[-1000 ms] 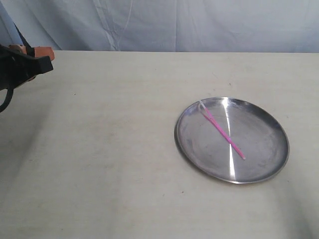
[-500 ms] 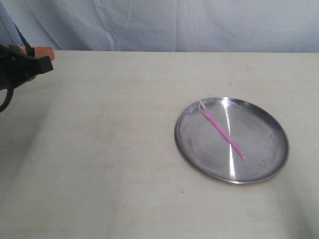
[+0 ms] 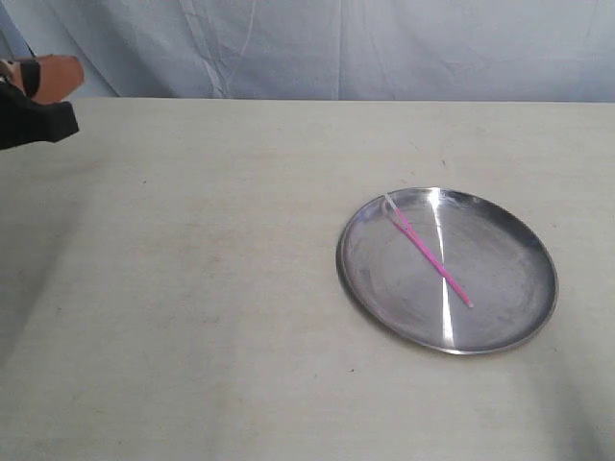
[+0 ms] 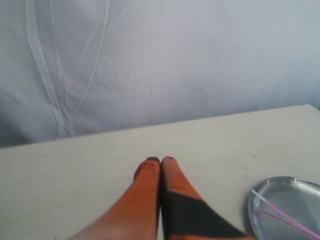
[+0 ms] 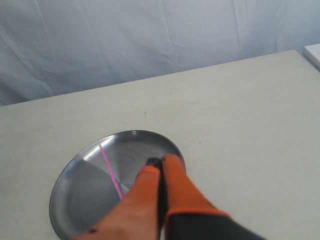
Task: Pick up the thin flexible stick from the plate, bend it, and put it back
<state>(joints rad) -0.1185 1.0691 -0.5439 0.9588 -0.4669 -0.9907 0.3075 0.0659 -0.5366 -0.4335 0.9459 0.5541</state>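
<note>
**Spotter:** Where's the stick?

**Operator:** I have the stick point(image 3: 430, 253) lying flat on the plate point(image 3: 509, 317), slanting across the middle. Its whitish end is close to the rim and its pink end stops short of the opposite rim.

**Spotter:** And your grippers?

**Operator:** The left gripper point(image 4: 155, 161) is well away from the plate, over bare table point(image 3: 221, 317), with its fingers pressed together on nothing. The right gripper point(image 5: 156, 161) is pressed together and empty too. Its camera looks down on the plate, but the exterior view doesn't show that arm, so I judge it sits well above or back from the plate.

**Spotter:** How will the stick handle?

**Operator:** I expect it to be very light and springy. It's thin enough to skate on that shiny steel if a fingertip nudges it. With nothing under it to get a finger beneath, I'd spread the fingers first and come straight down astride the pink shaft near one end. That leaves the other end free for the second gripper. I'd also bend it gently, because plastic that thin could kink or flick out of the grip.
</note>
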